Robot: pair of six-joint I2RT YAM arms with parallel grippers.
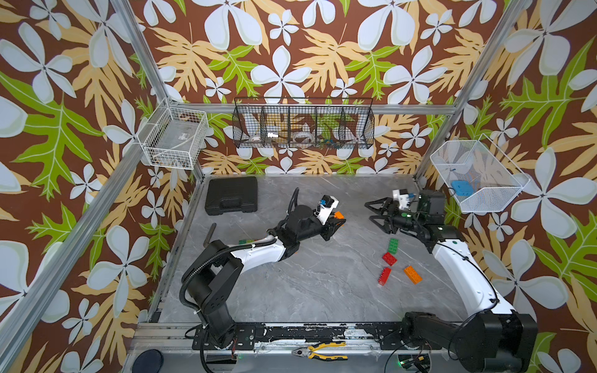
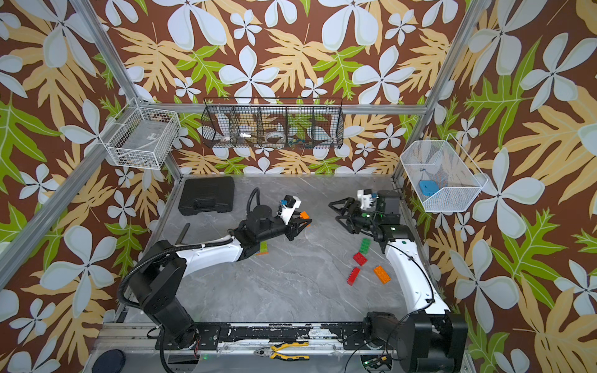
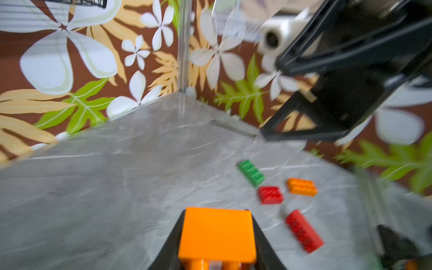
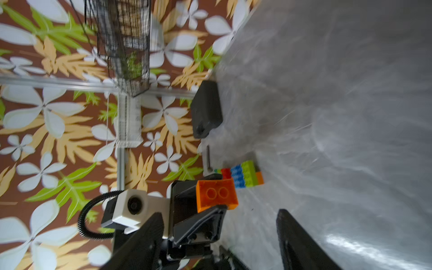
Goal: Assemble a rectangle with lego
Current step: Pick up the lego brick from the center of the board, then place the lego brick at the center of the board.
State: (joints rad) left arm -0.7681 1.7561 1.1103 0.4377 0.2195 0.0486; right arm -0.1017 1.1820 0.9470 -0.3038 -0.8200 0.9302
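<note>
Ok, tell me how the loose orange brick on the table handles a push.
The orange brick looks like hard plastic: probably stiff and light. Lying flat, studs up, it should slide rather than roll. The smooth table may let it spin.

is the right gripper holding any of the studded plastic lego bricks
No, the right gripper stands open with nothing between its jaws; the orange studded plastic brick is in the left gripper.

The left arm (image 1: 258,253) stretches forward and to the right. Its left gripper (image 1: 340,221) is clamped on an orange brick (image 3: 216,233). The right arm (image 1: 458,268) reaches forward with its wrist bent left. The right gripper (image 1: 369,211) points at the left one, jaws spread wide and empty.
</note>
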